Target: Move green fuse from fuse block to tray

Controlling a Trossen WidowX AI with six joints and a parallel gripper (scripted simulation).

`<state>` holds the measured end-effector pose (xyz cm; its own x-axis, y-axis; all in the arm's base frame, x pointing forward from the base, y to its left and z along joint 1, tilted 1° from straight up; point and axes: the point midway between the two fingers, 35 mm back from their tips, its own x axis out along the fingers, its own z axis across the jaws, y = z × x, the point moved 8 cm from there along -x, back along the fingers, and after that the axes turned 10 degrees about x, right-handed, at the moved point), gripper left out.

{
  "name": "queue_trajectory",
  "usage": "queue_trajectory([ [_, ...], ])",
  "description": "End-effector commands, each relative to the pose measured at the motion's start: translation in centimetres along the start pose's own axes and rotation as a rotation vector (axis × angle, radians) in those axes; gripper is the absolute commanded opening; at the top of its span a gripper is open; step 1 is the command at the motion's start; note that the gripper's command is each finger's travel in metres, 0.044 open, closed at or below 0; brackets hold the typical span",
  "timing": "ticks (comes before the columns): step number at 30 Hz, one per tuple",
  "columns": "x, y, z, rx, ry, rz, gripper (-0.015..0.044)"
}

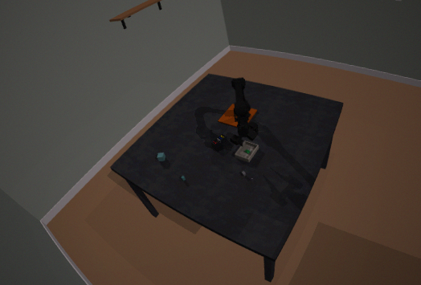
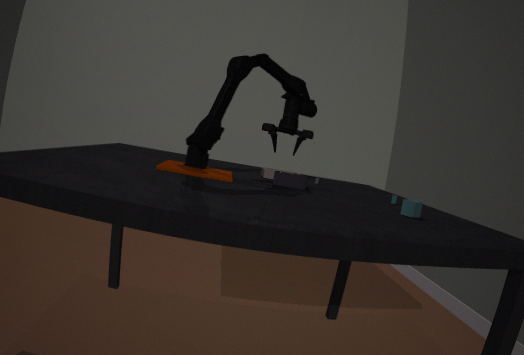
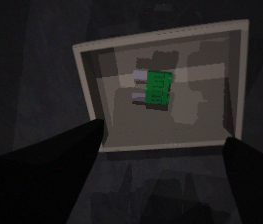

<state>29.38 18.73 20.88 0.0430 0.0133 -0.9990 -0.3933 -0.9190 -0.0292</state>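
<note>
The dark counter (image 1: 281, 193) fills the middle of the top view, and on it the pale tray (image 3: 89, 95) sits in the upper centre of my wrist view with the green fuse (image 3: 159, 87) lying flat on its floor, free of me. My pincer (image 2: 286, 151) hangs released, holding nothing, above the tray, so I judge the best finish is a straight lift away, keeping the arm off the fuse block (image 1: 218, 141) just left of the tray. From the side the tray hides the fuse, and the other fuses are only tiny specks from above.
</note>
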Motion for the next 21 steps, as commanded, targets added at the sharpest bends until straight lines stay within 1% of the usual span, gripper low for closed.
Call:
queue_trajectory([
  [1, -0.37, 0.02, 0.0, 0.004, 0.003, 0.0, 0.033],
  [21, -0.1, 0.03, 0.02, 0.0, -0.001, 0.002, 0.033],
])
